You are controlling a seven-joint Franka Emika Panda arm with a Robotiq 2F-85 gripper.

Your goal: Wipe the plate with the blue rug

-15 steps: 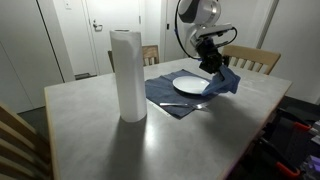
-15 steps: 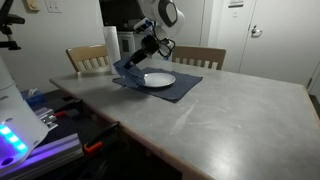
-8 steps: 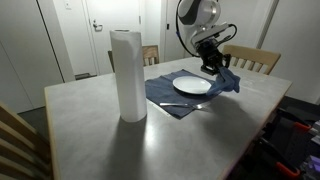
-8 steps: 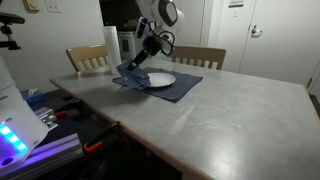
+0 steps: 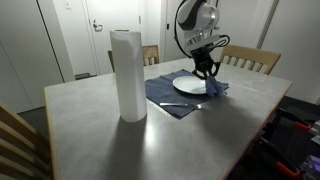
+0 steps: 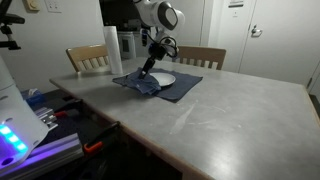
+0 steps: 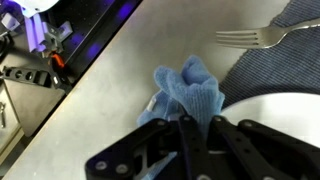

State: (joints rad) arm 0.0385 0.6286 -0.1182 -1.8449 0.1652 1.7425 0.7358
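A white plate lies on a dark blue placemat on the table; it also shows in an exterior view and at the right of the wrist view. My gripper is shut on the light blue rug, which hangs down to the plate's edge over the table. The rug shows in both exterior views. The gripper is above the plate's rim.
A tall paper towel roll stands at the middle of the table. A fork lies on the placemat next to the plate. Wooden chairs stand along the far side. The table edge is close to the rug.
The gripper has moved with the rug from beyond the plate's side back toward the plate and lower. The rug now rests at the plate's edge.
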